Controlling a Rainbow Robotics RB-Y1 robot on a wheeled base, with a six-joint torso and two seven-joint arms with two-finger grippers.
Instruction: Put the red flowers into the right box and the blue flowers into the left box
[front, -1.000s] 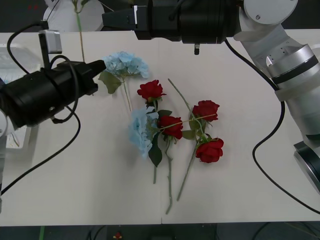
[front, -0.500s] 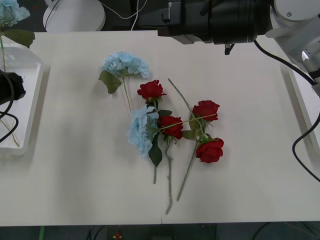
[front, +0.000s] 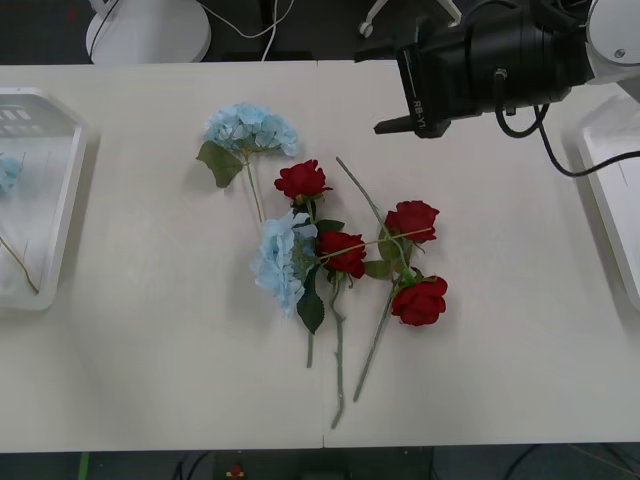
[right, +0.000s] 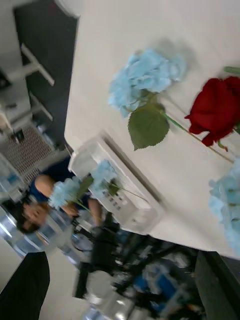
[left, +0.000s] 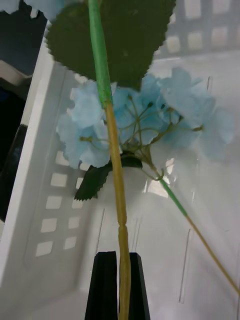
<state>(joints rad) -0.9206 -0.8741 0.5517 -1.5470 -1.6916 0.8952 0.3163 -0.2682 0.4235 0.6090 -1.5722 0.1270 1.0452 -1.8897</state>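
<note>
- While the left gripper (left: 118, 292) hung over the left box (left: 35, 165), its black fingers (left: 104, 285) were nearly closed, pinching the stem of a blue flower (left: 107, 100).
- A second blue flower (left: 150, 117) lay in that box beneath the held stem, head against the perforated wall.
- At the left edge of the front view, the left box (front: 62, 200) sat with a trace of blue petal inside.
- Two further blue flowers lay on the table (front: 150, 350): one (front: 250, 130) upper left of centre, one (front: 283, 260) at centre beside the roses.
- Four red flowers (front: 345, 252) lay clustered at centre, stems crossing.
- At the upper right of the front view was the right arm (front: 490, 65); its gripper was open.
- At the right edge stood the right box (front: 610, 190), seen in part.
</note>
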